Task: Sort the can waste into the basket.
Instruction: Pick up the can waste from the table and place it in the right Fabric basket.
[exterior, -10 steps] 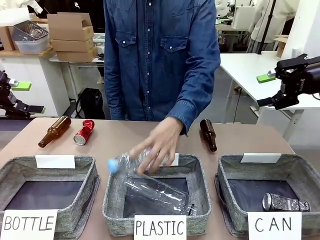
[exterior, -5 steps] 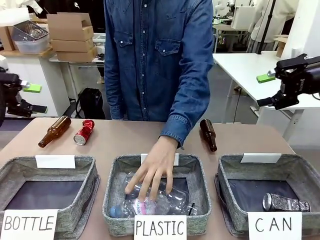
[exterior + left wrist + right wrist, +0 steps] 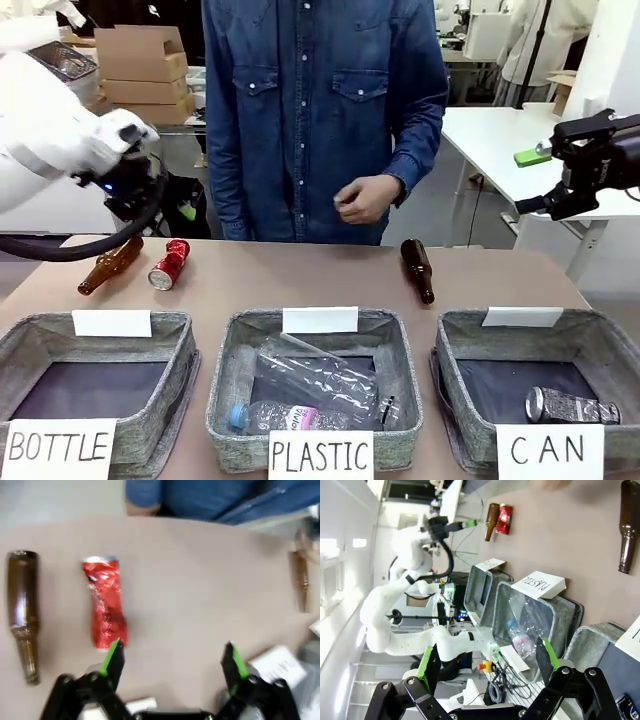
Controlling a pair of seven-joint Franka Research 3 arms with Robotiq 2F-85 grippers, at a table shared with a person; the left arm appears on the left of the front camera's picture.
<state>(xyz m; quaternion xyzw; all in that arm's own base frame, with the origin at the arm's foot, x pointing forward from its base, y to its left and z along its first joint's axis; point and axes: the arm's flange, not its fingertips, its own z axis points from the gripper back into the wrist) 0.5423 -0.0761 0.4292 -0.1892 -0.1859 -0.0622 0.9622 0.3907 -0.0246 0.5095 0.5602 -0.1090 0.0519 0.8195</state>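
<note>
Fingers spread wide, the left gripper [image 3: 172, 650] has swung in above the red can [image 3: 105, 605], one tip at its end. From the front, the person's hand [image 3: 362, 200] has left the PLASTIC basket [image 3: 222, 380]; the silver can [image 3: 570, 405] lies in the CAN basket [image 3: 605, 345]. Right wrist: right gripper [image 3: 487, 652] parted, high off the desk [image 3: 560, 535].

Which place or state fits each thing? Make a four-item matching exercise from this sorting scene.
Things:
1. red can
2. grey can
3. clear bottles
4. left end effector

Places or states:
A. in the PLASTIC basket
B. beside a brown bottle
C. open, over the table
D. in the CAN basket

Pairs: 1-B, 2-D, 3-A, 4-C
</note>
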